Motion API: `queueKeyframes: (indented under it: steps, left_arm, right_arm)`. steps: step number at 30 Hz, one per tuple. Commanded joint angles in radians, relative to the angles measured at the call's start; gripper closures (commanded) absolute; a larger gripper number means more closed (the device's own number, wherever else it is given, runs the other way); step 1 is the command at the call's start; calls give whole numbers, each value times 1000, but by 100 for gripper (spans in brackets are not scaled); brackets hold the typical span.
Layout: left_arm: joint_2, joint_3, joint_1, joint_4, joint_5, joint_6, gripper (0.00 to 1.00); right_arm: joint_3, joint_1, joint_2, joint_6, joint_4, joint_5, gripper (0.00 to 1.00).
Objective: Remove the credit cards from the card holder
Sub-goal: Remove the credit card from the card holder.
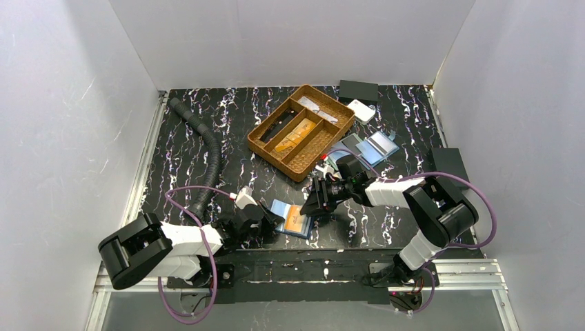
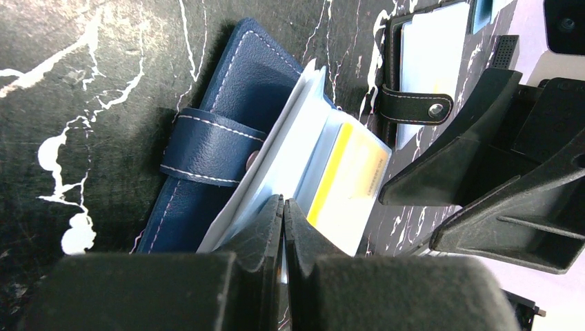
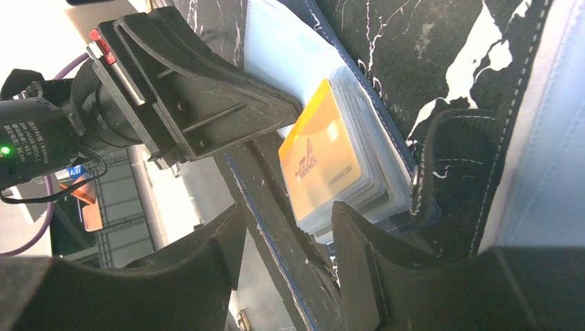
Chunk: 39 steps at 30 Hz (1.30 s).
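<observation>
Credit card (image 3: 321,162): orange, topmost, sleeved.
Left gripper (image 2: 283,207): pressed together, seemingly pinching a card holder (image 2: 241,89) sleeve.
Right gripper (image 3: 288,210): spread — we pinch only the card's edge.

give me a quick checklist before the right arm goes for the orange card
1. Card holder lying open: ok.
2. Left end effector shut, tips at the clear sleeves: ok.
3. Left end effector pinning the holder firmly: cannot tell.
4. Right end effector open, just short of the orange card: ok.
5. Orange card on top of the sleeve stack, in plain view: ok.
6. Card edge sticking out enough to pinch: cannot tell.
</observation>
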State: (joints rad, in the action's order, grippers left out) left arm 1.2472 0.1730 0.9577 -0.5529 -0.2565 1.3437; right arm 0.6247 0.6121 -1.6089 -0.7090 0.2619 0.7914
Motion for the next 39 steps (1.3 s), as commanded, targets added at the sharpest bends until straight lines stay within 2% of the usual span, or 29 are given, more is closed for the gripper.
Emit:
queueKeyframes:
  steps: [1,7,18,39]
  left_arm:
    - [1,-11,-5,117,-16,-41,100]
    - [0,-20,-5,117,-14,-40,100]
    - [19,-5,-5,116,6,-54,100]
    - [47,5,0,88,62,-82,100]
  right_arm:
    - [1,3,2,3,-17,-8,43]
    - [-15,3,28,4,-37,-32,42]
    - [-17,6,-14,-62,36,-5,42]
    - [-4,11,-51,-75,49,-13,43]
